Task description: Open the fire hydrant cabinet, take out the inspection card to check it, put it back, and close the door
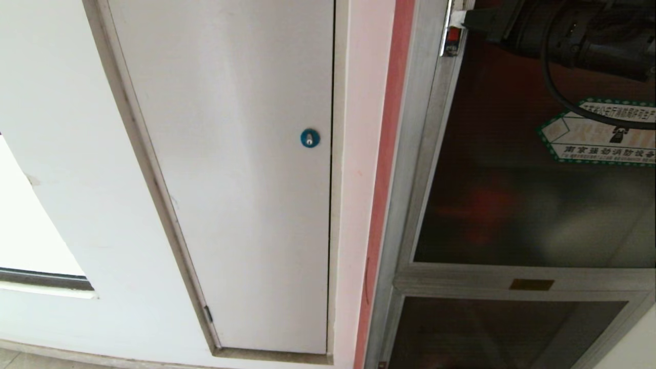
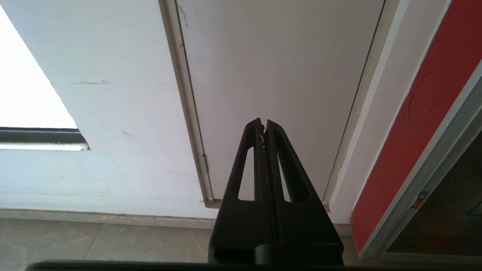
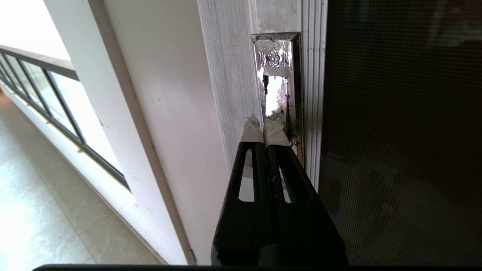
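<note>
The fire hydrant cabinet [image 1: 410,179] fills the right of the head view, its silver frame beside a red strip. Its door [image 1: 512,205], dark tinted glass with a green-edged hexagonal sticker [image 1: 599,136], lies flush in the frame. My right gripper [image 1: 464,19] reaches in from the top right, shut, its white-taped tips at the small silver latch [image 1: 452,36]. In the right wrist view that gripper [image 3: 264,126] points at the metal latch plate [image 3: 276,75] beside the door glass [image 3: 399,131]. My left gripper [image 2: 263,124] is shut and empty, low down before the white door. The inspection card is hidden.
A plain white door [image 1: 230,179] with a round blue lock [image 1: 309,138] stands left of the cabinet. Below the glass door sits a lower dark panel with a small orange label [image 1: 531,284]. A railed window [image 3: 37,94] runs along the wall farther left.
</note>
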